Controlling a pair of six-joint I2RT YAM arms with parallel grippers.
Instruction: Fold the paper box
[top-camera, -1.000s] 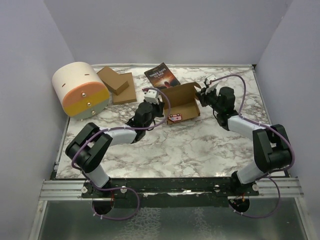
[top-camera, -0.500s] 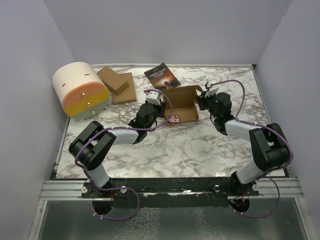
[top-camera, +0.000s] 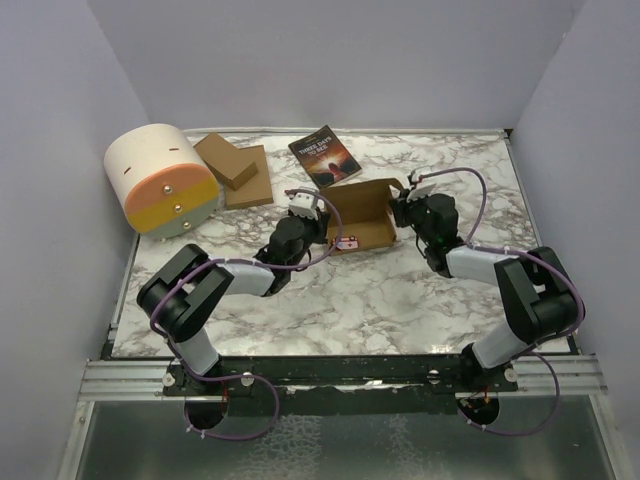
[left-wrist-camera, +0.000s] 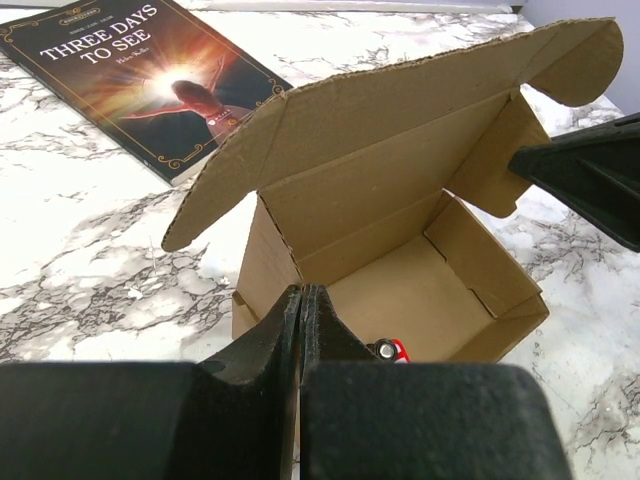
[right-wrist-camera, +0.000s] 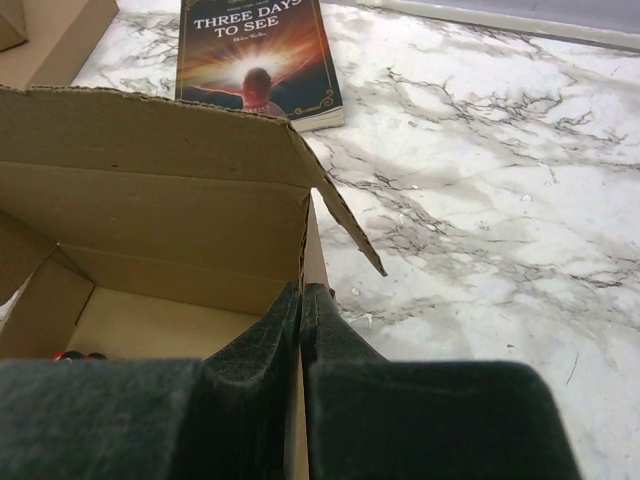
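Note:
The paper box (top-camera: 364, 212) is plain brown cardboard, standing as an open tray with its lid flap raised at the back of the table's middle. My left gripper (top-camera: 323, 224) is shut on the box's left wall; in the left wrist view its jaws (left-wrist-camera: 301, 296) pinch that wall's edge, with the box's open inside (left-wrist-camera: 420, 290) beyond. My right gripper (top-camera: 398, 210) is shut on the box's right wall; its jaws (right-wrist-camera: 302, 292) clamp that wall (right-wrist-camera: 312, 250) next to a loose side flap (right-wrist-camera: 345, 225). A red-and-white toy vehicle lies inside the box.
A dark-covered book (top-camera: 323, 153) lies just behind the box, also in the left wrist view (left-wrist-camera: 140, 75) and the right wrist view (right-wrist-camera: 262, 55). A stack of flat cardboard pieces (top-camera: 236, 172) and a cream-and-orange cylinder (top-camera: 162, 180) stand at the back left. Grey walls enclose the table.
Both arms have moved slightly lower, still gripping the box. The box has shifted a little and its lid flap has come down a little.

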